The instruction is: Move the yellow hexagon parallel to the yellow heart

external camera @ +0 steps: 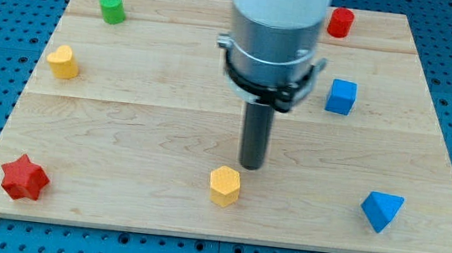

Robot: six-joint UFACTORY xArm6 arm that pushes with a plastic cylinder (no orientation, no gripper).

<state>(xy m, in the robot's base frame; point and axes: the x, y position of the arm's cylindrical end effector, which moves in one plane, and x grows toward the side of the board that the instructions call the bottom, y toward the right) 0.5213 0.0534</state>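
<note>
The yellow hexagon (225, 184) sits near the bottom middle of the wooden board (124, 133). The yellow heart (63, 61) lies at the view's left, well above and far left of the hexagon. My tip (251, 166) is the lower end of the dark rod, just above and to the right of the hexagon, a small gap apart from it.
A green cylinder (112, 8) stands at the top left and a red cylinder (340, 22) at the top right. A blue cube (341, 96) is at the right, a blue triangular block (381, 210) at the bottom right, and a red star (24, 178) at the bottom left.
</note>
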